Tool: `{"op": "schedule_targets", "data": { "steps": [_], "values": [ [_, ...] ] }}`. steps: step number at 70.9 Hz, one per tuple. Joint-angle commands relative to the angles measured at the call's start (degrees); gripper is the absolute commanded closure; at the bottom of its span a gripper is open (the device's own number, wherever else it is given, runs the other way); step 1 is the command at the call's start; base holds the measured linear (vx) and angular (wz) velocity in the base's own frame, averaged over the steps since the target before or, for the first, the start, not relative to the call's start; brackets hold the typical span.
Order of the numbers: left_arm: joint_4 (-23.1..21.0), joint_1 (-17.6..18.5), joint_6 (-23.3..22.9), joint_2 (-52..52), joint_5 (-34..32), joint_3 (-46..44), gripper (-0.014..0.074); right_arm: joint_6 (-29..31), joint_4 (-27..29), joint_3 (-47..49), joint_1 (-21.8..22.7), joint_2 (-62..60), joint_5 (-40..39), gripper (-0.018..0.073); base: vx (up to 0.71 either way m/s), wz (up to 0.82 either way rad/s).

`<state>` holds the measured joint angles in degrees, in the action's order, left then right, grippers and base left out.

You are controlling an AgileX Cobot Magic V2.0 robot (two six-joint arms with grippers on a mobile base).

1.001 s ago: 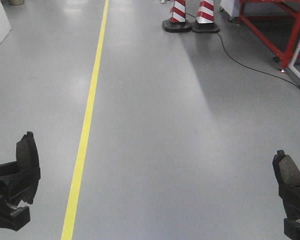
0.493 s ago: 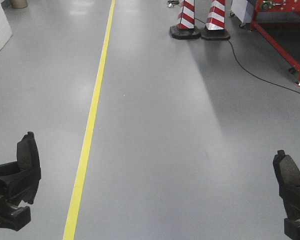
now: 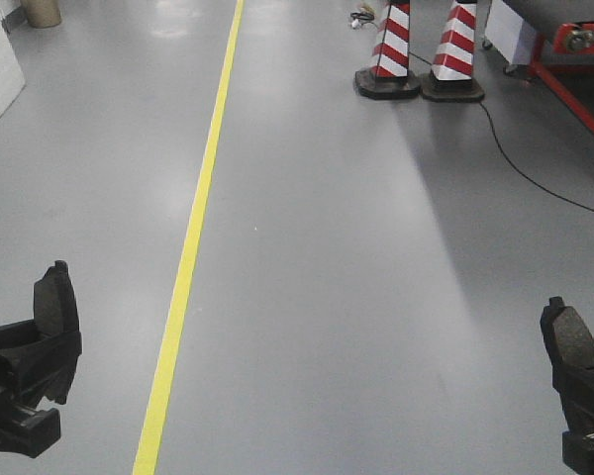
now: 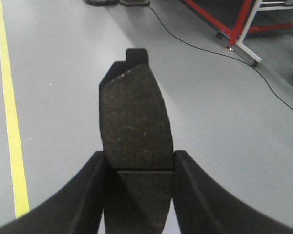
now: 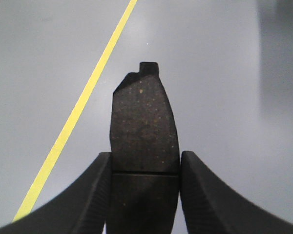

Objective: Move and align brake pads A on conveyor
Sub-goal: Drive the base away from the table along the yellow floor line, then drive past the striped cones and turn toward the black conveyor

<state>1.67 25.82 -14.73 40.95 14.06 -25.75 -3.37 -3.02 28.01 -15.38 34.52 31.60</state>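
Grey-brown gritty friction material faces each wrist camera: the left gripper pinches one brake pad between its two black fingers, and the right gripper pinches a second brake pad in the same manner, each pad standing upright with its backing-plate tab uppermost. In the front view both pads are carried low at the frame edges, the left one and the right one, well apart, over a bare grey floor. Compared with the frames of a second ago, the yellow floor line has shifted right, the two striped cones have slid rightward and nearer, and the red frame has moved toward the right edge; the grippers hold the same positions in frame. This indicates that the mobile base is travelling and turning while the arms remain fixed. The conveyor is partly in view at the top right of the front view. Judgement: the task is in its transport phase, with placement and alignment not yet begun.
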Motion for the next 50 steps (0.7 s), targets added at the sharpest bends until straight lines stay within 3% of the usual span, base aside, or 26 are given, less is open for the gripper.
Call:
{"op": "schedule_targets", "data": {
  "steps": [1, 50],
  "values": [
    [0.07, 0.19, 0.07, -0.37, -5.29, -1.7, 0.0388, 0.41, -0.21, 1.74, 0.26, 0.0, -4.77, 0.0517, 0.64, 0.1],
    [0.07, 0.19, 0.07, -0.37, -5.26, -1.7, 0.0388, 0.41, -0.21, 1.74, 0.26, 0.0, -4.71, 0.0517, 0.69, 0.05]
  ]
}}
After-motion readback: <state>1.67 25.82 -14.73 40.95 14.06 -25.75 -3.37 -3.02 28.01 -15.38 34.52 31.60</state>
